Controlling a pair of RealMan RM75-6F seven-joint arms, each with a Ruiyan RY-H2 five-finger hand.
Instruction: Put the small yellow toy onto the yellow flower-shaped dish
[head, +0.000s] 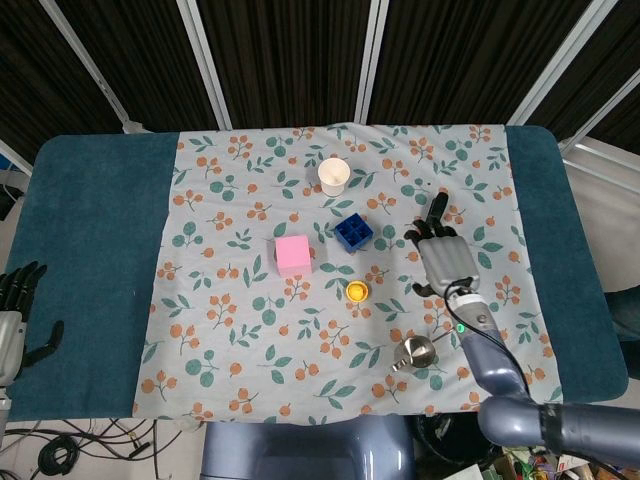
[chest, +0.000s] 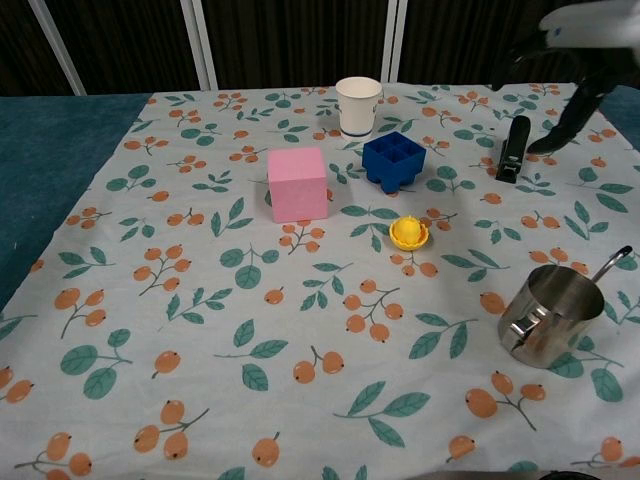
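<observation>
Right hand (head: 444, 262) hangs empty right of centre in the head view, fingers spread and grasping nothing, well apart from the small yellow toy (head: 356, 291). The chest view catches only part of that hand (chest: 578, 60) at the upper right corner, dark fingers extended above the black stapler-like object (chest: 513, 149).

The small yellow toy (chest: 409, 232) sits on the yellow flower-shaped dish (chest: 409, 241) near the middle of the floral tablecloth (chest: 200, 330). The chest view shows the scalloped rim of the dish under the rounded toy; from the head view the two merge into one yellow-orange disc and cannot be told apart.

Left hand (head: 18, 310) shows only in the head view, at the lower left edge over the teal table cover (head: 90, 230), dark fingers apart and holding nothing. The chest view does not include it.

Above and left of the dish stand a pink cube (chest: 297, 183) and a blue compartmented block (chest: 393, 160), with a white paper cup (chest: 358, 105) further up the frame. A steel cup (chest: 552, 315) with a thin handle stands at the lower right of the chest view; in the head view it (head: 414, 351) lies just beside the right forearm.
</observation>
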